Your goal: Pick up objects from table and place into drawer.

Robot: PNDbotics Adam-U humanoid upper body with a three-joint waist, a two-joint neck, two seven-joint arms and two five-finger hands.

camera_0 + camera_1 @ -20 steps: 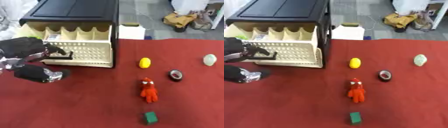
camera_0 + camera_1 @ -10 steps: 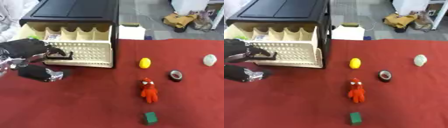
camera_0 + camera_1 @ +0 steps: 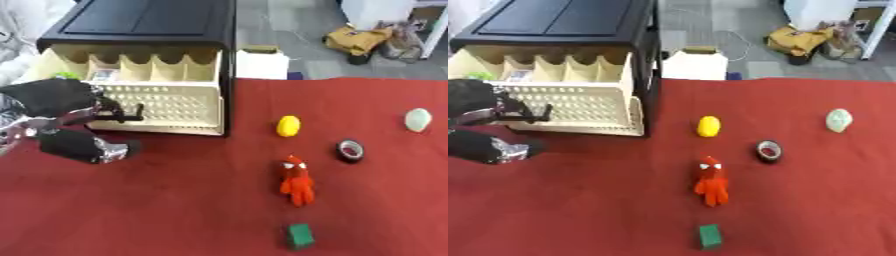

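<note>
Five small objects lie on the red table [image 3: 175, 210]: one yellow lemon [image 3: 288, 125], one black tape roll [image 3: 351, 150], one red figure [image 3: 297, 180], one green block [image 3: 300, 236], one pale lump [image 3: 418, 119]. In the right eye view, one cream drawer [image 3: 579, 107] stands open; left hand [image 3: 487, 107] curls on its front.

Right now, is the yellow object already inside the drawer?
No, the yellow object lies on the red cloth, to the right of the open drawer.

Black left hand [image 3: 61, 97], thin black fingers, silver joints
</note>
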